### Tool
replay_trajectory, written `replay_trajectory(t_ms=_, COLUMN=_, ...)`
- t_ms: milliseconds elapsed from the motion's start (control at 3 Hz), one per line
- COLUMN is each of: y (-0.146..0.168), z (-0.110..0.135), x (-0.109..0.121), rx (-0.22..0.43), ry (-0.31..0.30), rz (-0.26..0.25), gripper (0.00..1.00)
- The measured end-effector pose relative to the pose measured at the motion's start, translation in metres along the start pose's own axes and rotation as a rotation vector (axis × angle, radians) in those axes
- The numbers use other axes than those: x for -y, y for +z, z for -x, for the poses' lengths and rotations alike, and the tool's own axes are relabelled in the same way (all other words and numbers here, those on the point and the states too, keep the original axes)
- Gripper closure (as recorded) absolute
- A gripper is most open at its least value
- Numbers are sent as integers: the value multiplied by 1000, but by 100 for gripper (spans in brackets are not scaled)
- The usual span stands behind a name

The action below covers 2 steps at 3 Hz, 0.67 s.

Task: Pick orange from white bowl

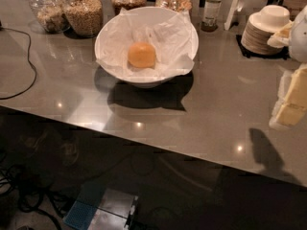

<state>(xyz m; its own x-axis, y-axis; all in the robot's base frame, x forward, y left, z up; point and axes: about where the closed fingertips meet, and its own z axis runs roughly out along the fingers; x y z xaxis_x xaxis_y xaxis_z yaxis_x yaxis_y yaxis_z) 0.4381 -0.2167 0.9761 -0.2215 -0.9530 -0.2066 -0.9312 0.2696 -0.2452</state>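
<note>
The orange lies in the middle of the large white bowl, on crumpled white paper lining it. The bowl stands on the grey counter, toward the back and left of centre. My gripper comes in at the right edge of the view, pale yellow and white, hanging above the counter well to the right of the bowl and apart from it. It holds nothing that I can see.
Several glass jars of grains stand behind the bowl, with a bottle to their right. A stack of smaller white dishes sits at the back right. A black cable lies at the left. The counter's front edge runs diagonally across the lower view.
</note>
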Motion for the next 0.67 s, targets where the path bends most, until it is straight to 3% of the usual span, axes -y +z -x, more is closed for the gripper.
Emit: replay_trajectory(t_ms=667, y=3, z=13, x=5, rx=2, ry=-27, rz=-8, gripper=0)
